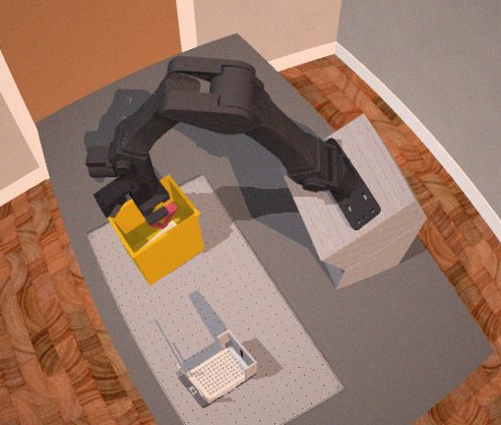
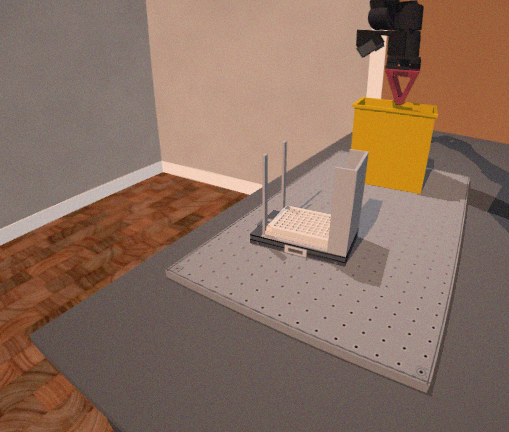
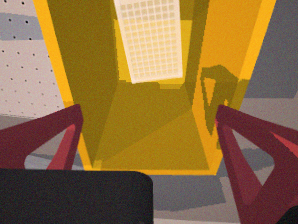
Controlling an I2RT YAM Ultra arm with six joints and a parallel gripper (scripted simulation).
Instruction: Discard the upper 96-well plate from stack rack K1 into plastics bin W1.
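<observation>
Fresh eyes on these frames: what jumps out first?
The bright yellow plastic bin at the far end of the perforated grey board, with a white gridded well plate lying inside it. Directly above its mouth hangs the dark arm's red-fingered claw, wide open and empty. Nearer, the stack rack with two thin posts holds one remaining white well plate.

Two plates (image 3: 148, 40) (image 1: 219, 373), one bin (image 1: 173, 246), one rack (image 2: 348, 200)
</observation>
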